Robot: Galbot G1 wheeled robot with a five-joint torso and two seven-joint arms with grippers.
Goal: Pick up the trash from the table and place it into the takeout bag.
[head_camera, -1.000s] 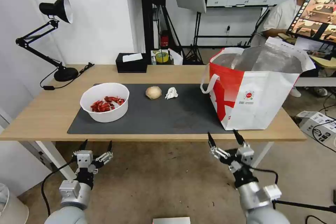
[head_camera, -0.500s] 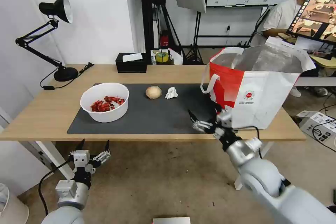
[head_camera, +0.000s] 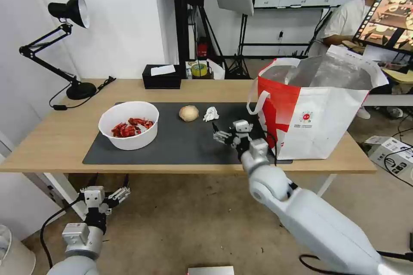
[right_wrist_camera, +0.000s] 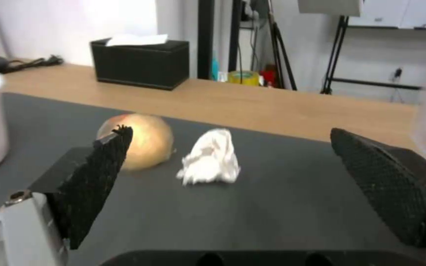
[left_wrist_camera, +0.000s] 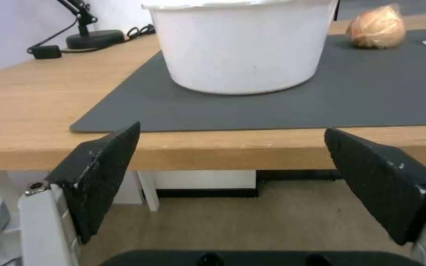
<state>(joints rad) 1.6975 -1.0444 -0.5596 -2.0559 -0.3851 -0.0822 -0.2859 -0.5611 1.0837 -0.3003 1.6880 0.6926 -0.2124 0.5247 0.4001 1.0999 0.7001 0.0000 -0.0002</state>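
Black right gripper spread wide, empty, low over mat, aimed at tissue lying just ahead beside lump. Best centred on tissue, lowered to mat before closing, lump left clear. Arm stretched forward over table edge, beside bag. Bowl well apart. Left gripper spread, parked below table edge.

head: high, facing table | wrists: low, close | shared: perhaps mat
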